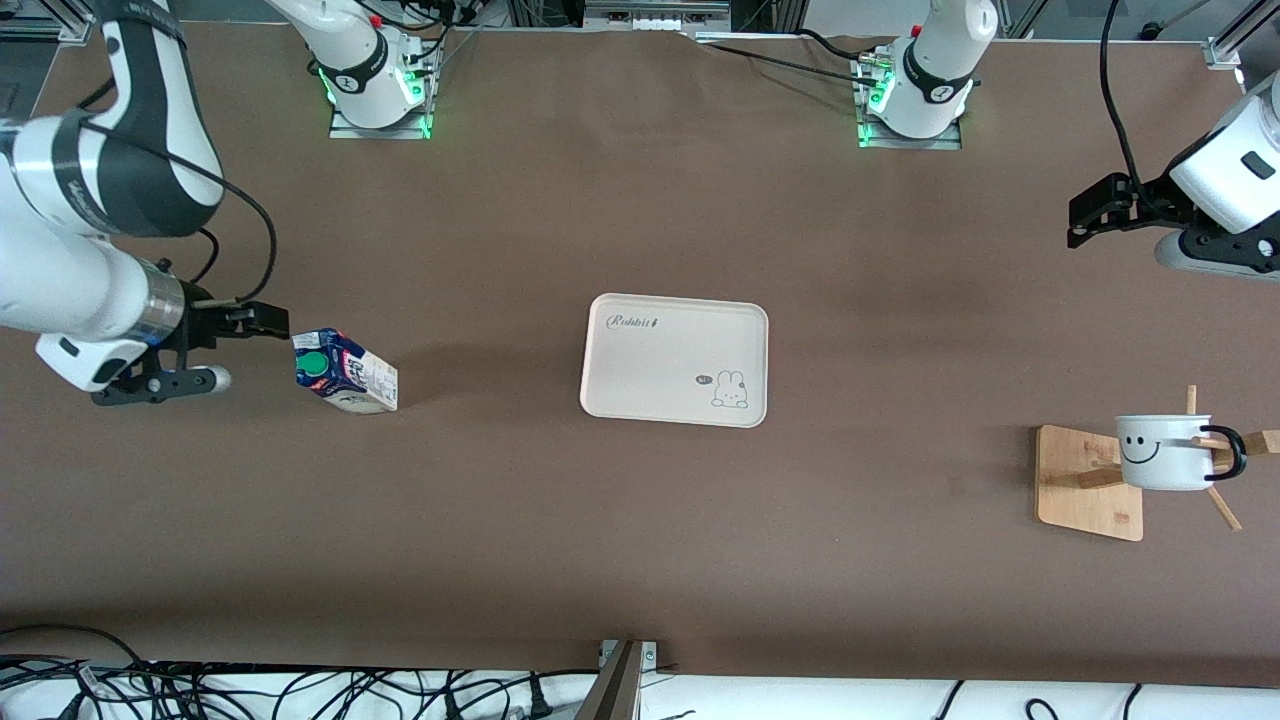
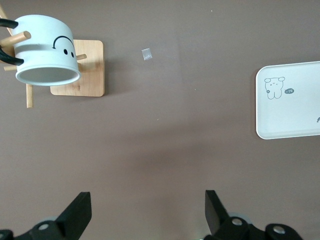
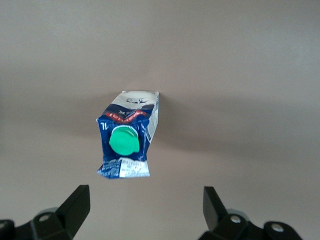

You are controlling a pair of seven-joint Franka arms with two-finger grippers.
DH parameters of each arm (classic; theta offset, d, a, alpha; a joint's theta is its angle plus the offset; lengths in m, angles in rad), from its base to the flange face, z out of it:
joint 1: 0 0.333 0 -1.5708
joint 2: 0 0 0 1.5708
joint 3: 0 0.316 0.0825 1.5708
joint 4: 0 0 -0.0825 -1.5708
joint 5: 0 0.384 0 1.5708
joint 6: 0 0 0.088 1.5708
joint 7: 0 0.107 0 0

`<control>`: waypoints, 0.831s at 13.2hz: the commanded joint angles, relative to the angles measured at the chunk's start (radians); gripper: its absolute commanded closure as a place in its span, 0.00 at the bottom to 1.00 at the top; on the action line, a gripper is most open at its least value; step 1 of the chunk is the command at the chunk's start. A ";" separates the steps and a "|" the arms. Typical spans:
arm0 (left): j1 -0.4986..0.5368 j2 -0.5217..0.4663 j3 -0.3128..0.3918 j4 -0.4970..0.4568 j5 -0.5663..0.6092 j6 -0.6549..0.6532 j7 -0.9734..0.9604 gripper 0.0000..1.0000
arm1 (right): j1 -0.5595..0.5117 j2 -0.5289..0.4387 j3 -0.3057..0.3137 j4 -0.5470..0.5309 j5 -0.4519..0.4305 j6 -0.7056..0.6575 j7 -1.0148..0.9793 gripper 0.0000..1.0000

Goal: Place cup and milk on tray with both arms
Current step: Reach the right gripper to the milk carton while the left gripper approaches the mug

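Note:
The cream tray (image 1: 660,365) lies flat at the table's middle, with nothing on it. The milk (image 1: 345,372) stands toward the right arm's end of the table. My right gripper (image 1: 265,322) is open beside the milk, apart from it. In the right wrist view the milk (image 3: 129,142), green cap showing, lies ahead of the open right gripper (image 3: 145,210). The cup (image 1: 1165,452) hangs on a wooden rack toward the left arm's end. My left gripper (image 1: 1085,215) is open and empty, up over bare table. The left wrist view shows the open left gripper (image 2: 148,212), the cup (image 2: 45,52) and a tray corner (image 2: 290,100).
The rack's bamboo base (image 1: 1075,470) and its pegs (image 1: 1222,508) carry the cup. A small pale scrap (image 2: 146,54) lies on the brown table near the rack. Cables run along the table's near edge (image 1: 300,690).

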 commanded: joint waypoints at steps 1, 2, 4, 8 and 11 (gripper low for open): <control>-0.012 0.034 -0.001 0.028 -0.028 -0.022 -0.007 0.00 | 0.001 -0.020 0.004 -0.082 0.031 0.083 0.009 0.00; -0.004 0.047 0.000 0.028 -0.054 -0.020 -0.007 0.00 | 0.001 -0.020 0.004 -0.105 0.041 0.109 0.009 0.00; 0.001 0.112 0.008 0.031 -0.058 -0.017 -0.009 0.00 | 0.003 -0.020 0.004 -0.134 0.048 0.145 0.010 0.00; 0.004 0.212 0.011 0.152 -0.044 -0.003 -0.010 0.00 | 0.005 0.004 0.007 -0.181 0.055 0.217 0.013 0.00; 0.025 0.159 0.014 0.046 -0.019 0.136 -0.134 0.00 | 0.014 0.005 0.012 -0.247 0.055 0.301 0.024 0.00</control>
